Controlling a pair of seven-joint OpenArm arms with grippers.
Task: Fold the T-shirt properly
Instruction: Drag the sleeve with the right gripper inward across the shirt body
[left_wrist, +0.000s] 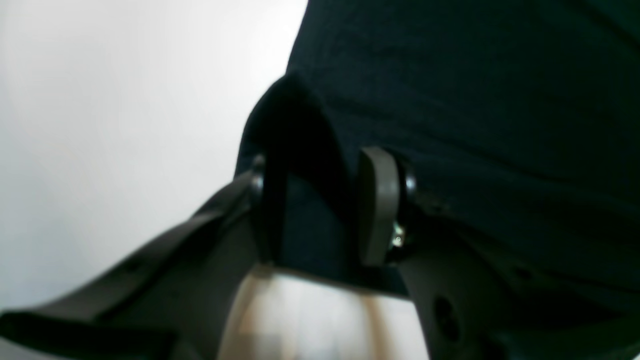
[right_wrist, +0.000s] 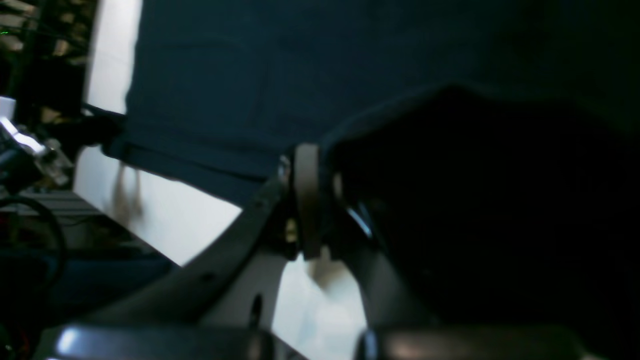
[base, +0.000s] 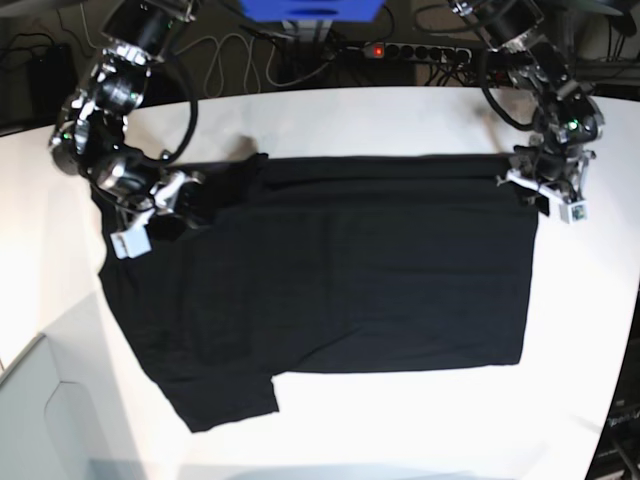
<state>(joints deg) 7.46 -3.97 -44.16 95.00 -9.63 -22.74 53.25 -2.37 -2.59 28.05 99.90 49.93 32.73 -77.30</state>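
Right end effector (left_wrist: 320, 210) pinching soft matte black T-shirt (base: 350, 280), white table (base: 420, 120)

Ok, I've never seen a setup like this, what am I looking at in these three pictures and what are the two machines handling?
These are two robot arms working over a white table. One picture looks down from overhead; the other two come from cameras mounted on each arm's wrist, so they are dark close-ups. A black T-shirt lies spread on the table. The left claw is partly open over the shirt's cloth. The right claw grips the shirt's edge near a sleeve. In the overhead picture each arm appears on the opposite side.
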